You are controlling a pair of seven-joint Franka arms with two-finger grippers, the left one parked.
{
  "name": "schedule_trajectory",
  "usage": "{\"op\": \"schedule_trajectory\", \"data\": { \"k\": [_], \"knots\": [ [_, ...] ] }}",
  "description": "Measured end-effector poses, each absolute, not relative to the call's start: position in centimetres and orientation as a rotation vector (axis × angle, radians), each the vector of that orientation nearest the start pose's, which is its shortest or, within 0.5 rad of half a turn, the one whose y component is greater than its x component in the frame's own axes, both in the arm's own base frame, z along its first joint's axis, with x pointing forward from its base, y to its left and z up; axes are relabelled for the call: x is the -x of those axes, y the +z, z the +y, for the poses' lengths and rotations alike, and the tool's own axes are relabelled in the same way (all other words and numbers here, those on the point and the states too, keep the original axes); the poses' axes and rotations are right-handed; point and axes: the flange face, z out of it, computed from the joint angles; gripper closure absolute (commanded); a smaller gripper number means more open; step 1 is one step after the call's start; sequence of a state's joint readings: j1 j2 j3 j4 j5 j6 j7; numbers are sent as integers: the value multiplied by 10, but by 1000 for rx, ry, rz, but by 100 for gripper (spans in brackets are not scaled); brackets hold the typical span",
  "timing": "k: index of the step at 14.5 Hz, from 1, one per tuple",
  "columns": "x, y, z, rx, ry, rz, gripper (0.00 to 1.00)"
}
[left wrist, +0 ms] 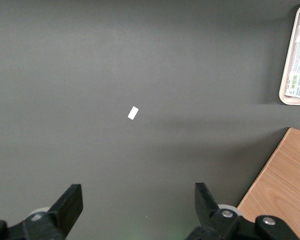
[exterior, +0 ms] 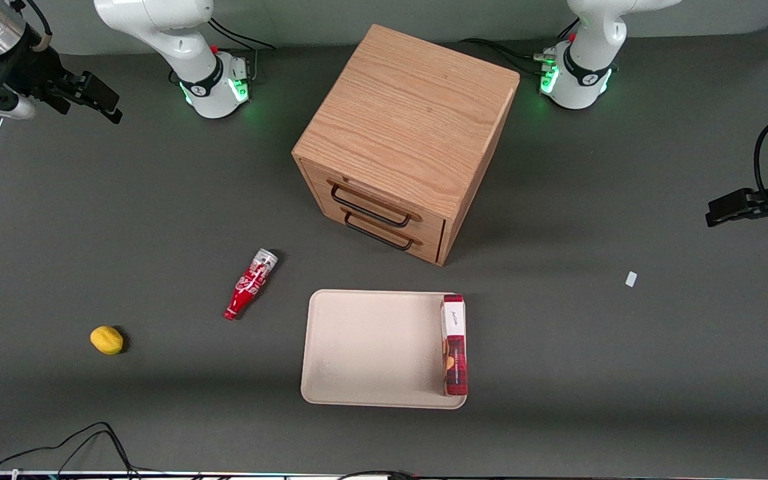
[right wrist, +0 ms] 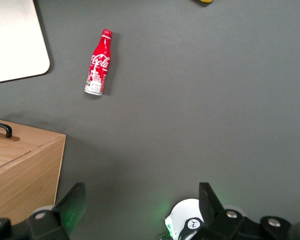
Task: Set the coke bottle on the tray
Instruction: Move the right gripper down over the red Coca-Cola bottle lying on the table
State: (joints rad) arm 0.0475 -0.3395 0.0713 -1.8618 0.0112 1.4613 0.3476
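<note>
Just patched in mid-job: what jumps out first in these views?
A wooden drawer cabinet dominates mid-table. Nearer the camera, the beige tray carries a red-and-white box along one edge. The coke bottle lies on the table beside the tray; the open gripper hangs high, well away from it.

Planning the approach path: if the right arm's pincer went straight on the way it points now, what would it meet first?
Most likely bare table: the open pincer, held high at the working arm's end, points down there. The coke bottle lies off that line, though depth is unclear.

White arm [exterior: 157, 27], black tool [exterior: 84, 93], green-lit base [exterior: 221, 87]
</note>
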Motion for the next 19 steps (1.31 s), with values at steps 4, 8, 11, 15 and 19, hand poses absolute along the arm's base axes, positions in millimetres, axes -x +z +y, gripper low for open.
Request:
{"op": "schedule_trajectory", "data": {
  "k": [4, 8, 11, 15, 19],
  "knots": [
    [-441, 649, 56, 3145, 133, 376, 0],
    [-446, 647, 60, 3149, 154, 364, 0],
    [-473, 642, 97, 3151, 160, 367, 0],
    [-533, 580, 153, 3103, 207, 602, 0],
    [-583, 437, 157, 3037, 352, 882, 0]
  ]
}}
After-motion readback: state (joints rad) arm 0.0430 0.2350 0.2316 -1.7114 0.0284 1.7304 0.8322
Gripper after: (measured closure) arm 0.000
